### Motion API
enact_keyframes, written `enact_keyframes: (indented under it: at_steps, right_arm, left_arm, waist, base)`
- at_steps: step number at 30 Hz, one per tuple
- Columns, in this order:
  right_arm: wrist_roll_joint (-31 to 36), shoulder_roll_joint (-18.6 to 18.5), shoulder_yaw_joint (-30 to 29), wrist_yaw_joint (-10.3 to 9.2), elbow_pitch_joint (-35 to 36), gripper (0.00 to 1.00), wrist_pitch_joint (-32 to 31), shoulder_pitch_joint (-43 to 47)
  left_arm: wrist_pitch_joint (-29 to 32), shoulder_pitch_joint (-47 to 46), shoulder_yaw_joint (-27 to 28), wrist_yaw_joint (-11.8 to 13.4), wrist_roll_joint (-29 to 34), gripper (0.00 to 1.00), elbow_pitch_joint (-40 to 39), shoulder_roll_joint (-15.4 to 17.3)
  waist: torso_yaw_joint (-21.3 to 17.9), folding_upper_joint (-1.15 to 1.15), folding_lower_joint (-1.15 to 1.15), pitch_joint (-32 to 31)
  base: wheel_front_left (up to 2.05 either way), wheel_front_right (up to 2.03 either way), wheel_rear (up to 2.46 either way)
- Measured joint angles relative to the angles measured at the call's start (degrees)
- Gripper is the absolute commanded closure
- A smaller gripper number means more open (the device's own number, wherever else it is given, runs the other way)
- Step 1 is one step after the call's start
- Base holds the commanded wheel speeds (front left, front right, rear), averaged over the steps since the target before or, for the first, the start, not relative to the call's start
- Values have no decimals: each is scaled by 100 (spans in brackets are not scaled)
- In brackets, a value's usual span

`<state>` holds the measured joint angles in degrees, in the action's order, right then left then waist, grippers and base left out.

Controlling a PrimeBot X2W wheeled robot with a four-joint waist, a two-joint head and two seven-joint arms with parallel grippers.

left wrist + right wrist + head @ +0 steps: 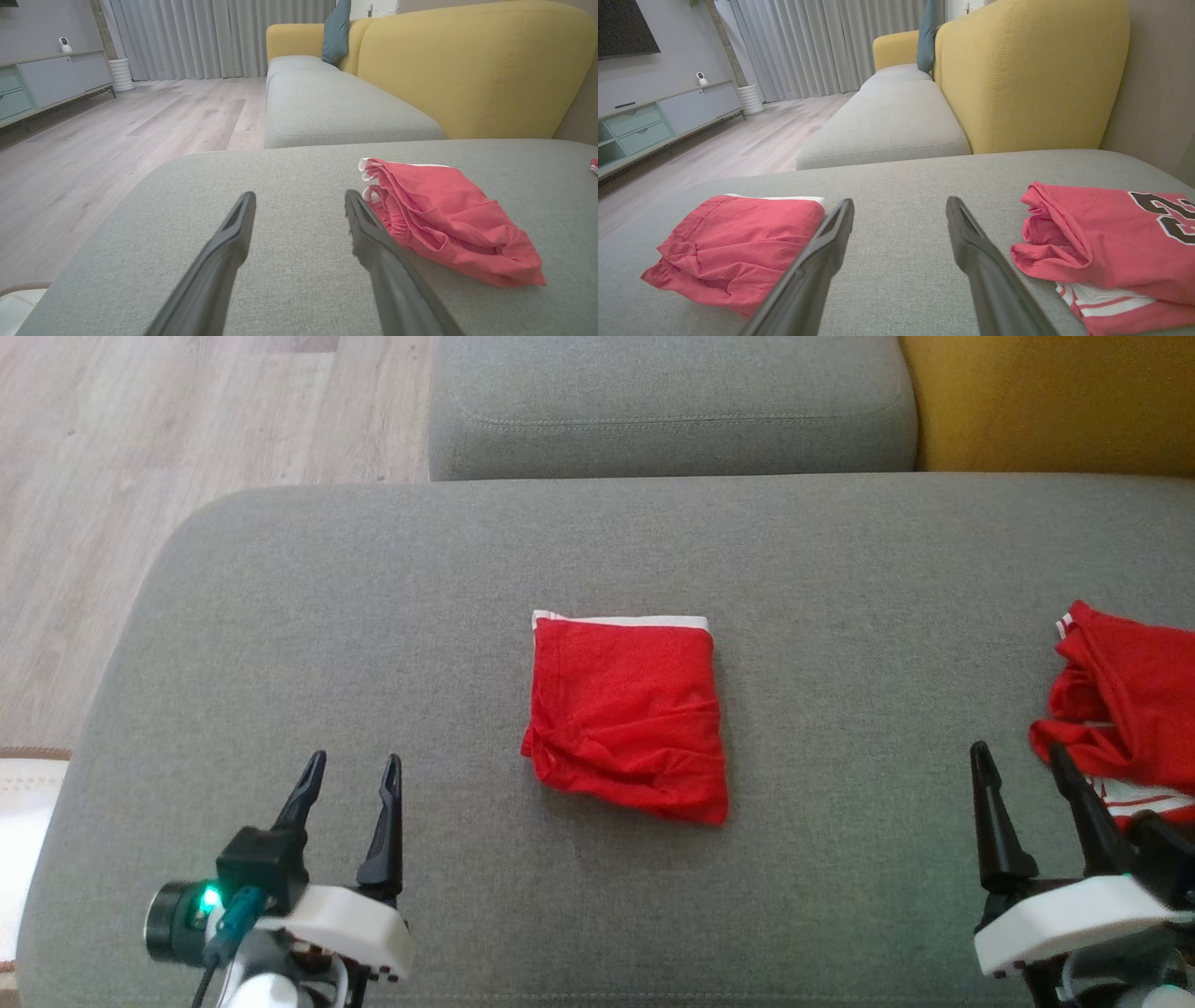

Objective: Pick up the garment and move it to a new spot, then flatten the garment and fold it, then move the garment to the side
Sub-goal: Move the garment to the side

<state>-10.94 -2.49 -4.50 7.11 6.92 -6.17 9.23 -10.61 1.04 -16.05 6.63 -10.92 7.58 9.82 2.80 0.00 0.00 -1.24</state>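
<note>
- We see the garment (624, 714) folded, red with a white edge, lying at the middle of the grey cushion (280, 616).
- Our left hand (355, 761) is open and empty, near the garment's left side.
- Our right hand (1019, 749) is open and empty, just beside a red jersey (1130, 700).

Red jersey (1130, 700) cut by right edge; right gripper (1019, 749) hides its corner.

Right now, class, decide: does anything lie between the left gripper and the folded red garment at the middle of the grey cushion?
Nothing visible does. Just bare grey cushion separates the open left gripper from the folded red garment.
</note>
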Motion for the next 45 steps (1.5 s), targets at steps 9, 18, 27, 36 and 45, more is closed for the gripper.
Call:
enact_keyframes:
  at_steps: [9, 18, 27, 36, 45]
  right_arm:
    - [-16, 1, 5, 0, -13, 0, 0, 0]
    - [-15, 1, 92, 0, -443, 0, -120, -91]
    - [-191, -10, 814, 0, -2040, 0, -4, -1638]
    - [-543, -30, 1478, 0, -4022, 0, 151, -2736]
    - [-600, -36, 1719, 0, -4386, 100, -83, -3092]
  left_arm:
    - [0, -2, -18, 40, 0, 0, -14, 24]
    - [-65, -99, -71, 51, 1, 0, -129, 49]
    - [-305, -941, -175, 34, 43, 0, -101, -75]
    - [-364, -1226, -212, -99, 82, 0, 49, -272]
    - [-368, -1220, -137, -162, 201, 0, -16, -296]
  waist:
    - [0, 0, 0, 6]
    - [146, 0, 0, 187]
    - [565, 0, 2, 794]
    - [1069, 0, 2, 1220]
    - [997, 0, 0, 1254]
  base:
    - [0, 0, 0]
    - [0, 0, 0]
    - [0, 0, 0]
    - [0, 0, 0]
    - [0, 0, 0]
